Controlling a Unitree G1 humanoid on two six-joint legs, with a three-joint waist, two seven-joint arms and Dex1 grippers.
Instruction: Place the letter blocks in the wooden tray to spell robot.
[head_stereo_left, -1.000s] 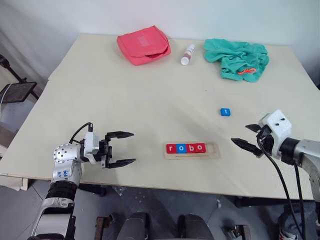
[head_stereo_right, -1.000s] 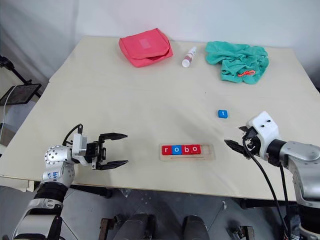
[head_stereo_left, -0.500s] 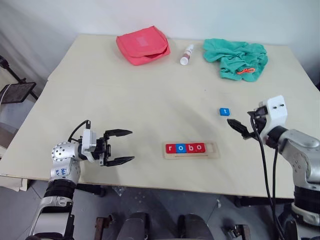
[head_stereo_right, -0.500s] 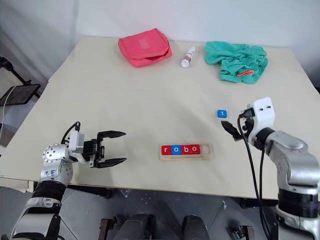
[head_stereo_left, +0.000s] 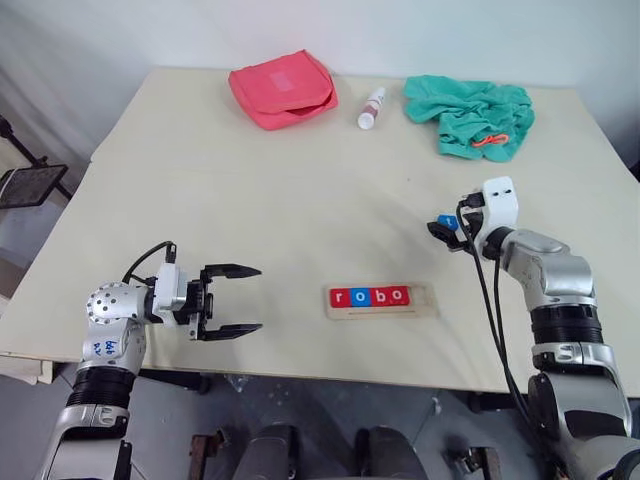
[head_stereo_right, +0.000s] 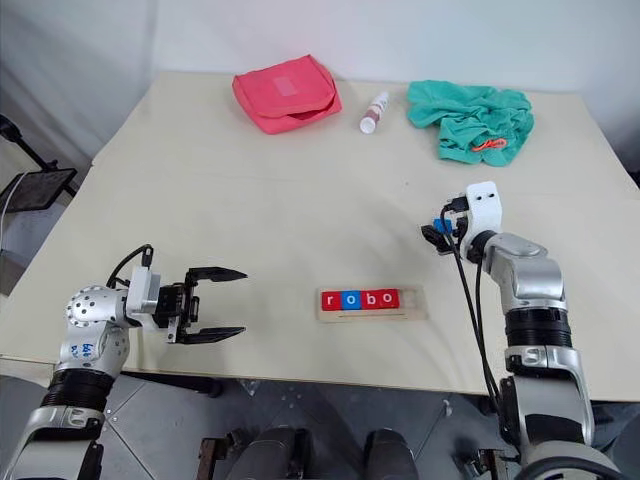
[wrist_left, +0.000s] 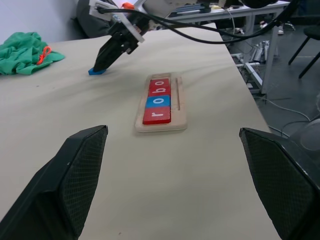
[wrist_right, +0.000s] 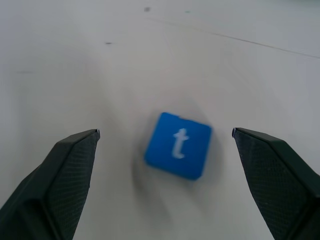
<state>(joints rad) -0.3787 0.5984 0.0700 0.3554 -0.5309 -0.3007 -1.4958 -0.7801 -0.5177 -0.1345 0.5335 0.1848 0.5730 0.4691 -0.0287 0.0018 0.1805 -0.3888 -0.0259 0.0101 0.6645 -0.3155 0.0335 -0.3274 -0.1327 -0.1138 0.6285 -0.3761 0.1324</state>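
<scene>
A pale tabletop (head_stereo_left: 250, 200) is seen from above, described from left to right. At the near left edge, the left gripper (head_stereo_left: 230, 301) is held level above the table, pointed toward the middle, its two black fingers spread wide with nothing between them. At the far edge, a red pouch (head_stereo_left: 283, 89), a small white tube (head_stereo_left: 371, 107) and a crumpled green cloth (head_stereo_left: 470, 115) are laid out in a row, well apart from the work.

Near the front edge, at the centre, the wooden tray (head_stereo_left: 381, 300) is set lengthwise. Four letter blocks (head_stereo_left: 369, 296) are seated in it side by side, reading r, o, b, o in red, blue, red, red. The slot at the tray's right end is left unfilled, so the word is judged four-fifths spelled, with one tile to be fetched and placed.

Further right and farther back, the blue t block (wrist_right: 178, 145) is lying flat on the table, well apart from the tray. The right gripper (head_stereo_left: 447, 227) is poised just over it, fingers parted wide. In the right wrist view the tile is framed between the two fingers, untouched and not yet grasped.
</scene>
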